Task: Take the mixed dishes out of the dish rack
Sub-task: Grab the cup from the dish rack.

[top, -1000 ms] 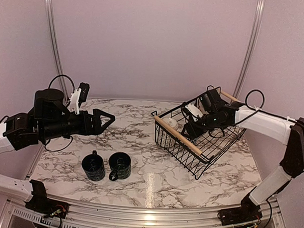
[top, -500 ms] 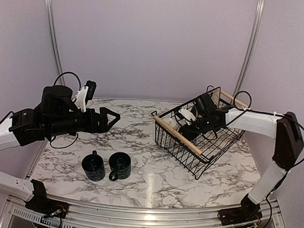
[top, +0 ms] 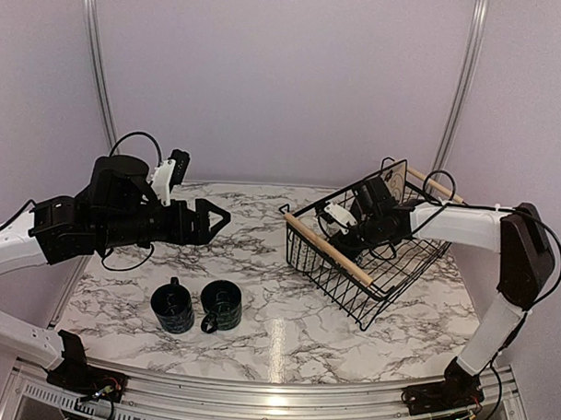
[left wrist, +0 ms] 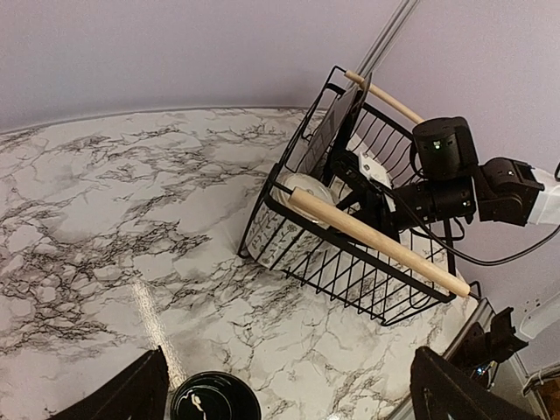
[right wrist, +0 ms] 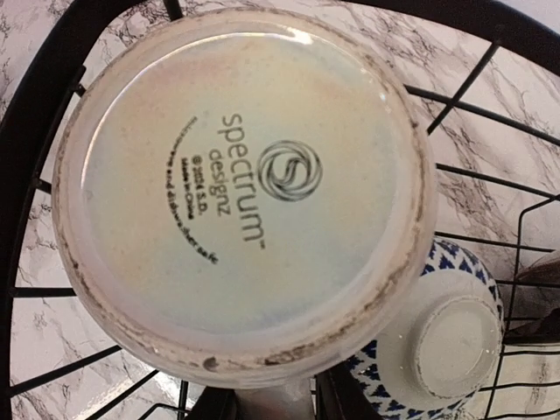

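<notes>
I am holding the left end effector (top: 215, 224) in the air over the 9 o'clock side of the white marble-patterned table (top: 277, 307). Its fingers are spread fully wide and it is carrying nothing.

Two dark blue-black glazed mugs are standing upright on the table at about 7 o'clock, just beside each other. The left one (top: 173, 306) is showing its handle at 12 o'clock, and the right one (top: 222, 305) is showing its handle at 7 o'clock.

At 3 o'clock the black wire dish rack (top: 389, 283) is sitting on the table with its light wooden bar handle (top: 330, 250) facing me.

A white ceramic mug (right wrist: 245, 184) is standing upside down in the rack's 9 o'clock corner, and its stamped base is filling the right wrist view. A small upturned bowl with a blue-and-white pattern (right wrist: 437, 350) is sitting just beside that base at 4 o'clock. A square dark patterned plate (top: 395, 177) is standing on edge against the rack's 12 o'clock wall.

The right end effector (top: 342, 229) is reaching down into the rack, right at the white mug. I cannot tell whether its fingers are gripping the mug.
</notes>
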You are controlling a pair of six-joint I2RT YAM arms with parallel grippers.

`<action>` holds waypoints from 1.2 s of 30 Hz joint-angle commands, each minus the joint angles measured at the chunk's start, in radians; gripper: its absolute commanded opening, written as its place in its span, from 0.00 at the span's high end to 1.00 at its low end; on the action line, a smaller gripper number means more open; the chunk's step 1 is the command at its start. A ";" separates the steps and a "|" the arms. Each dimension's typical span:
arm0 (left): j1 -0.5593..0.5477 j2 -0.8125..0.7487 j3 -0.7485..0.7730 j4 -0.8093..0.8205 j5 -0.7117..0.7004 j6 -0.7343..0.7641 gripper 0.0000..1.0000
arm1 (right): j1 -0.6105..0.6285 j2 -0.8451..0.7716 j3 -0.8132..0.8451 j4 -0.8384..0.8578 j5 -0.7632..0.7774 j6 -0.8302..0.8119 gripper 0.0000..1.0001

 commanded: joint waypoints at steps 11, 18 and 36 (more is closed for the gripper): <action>0.009 -0.024 -0.011 0.021 0.009 0.001 0.01 | -0.007 -0.018 0.001 0.028 -0.058 -0.019 0.94; 0.008 -0.021 -0.014 0.027 0.019 -0.010 0.01 | -0.007 -0.097 -0.015 0.040 -0.061 -0.005 1.00; 0.008 0.011 -0.007 0.040 0.027 -0.043 0.01 | -0.007 -0.306 -0.099 0.201 0.028 0.186 1.00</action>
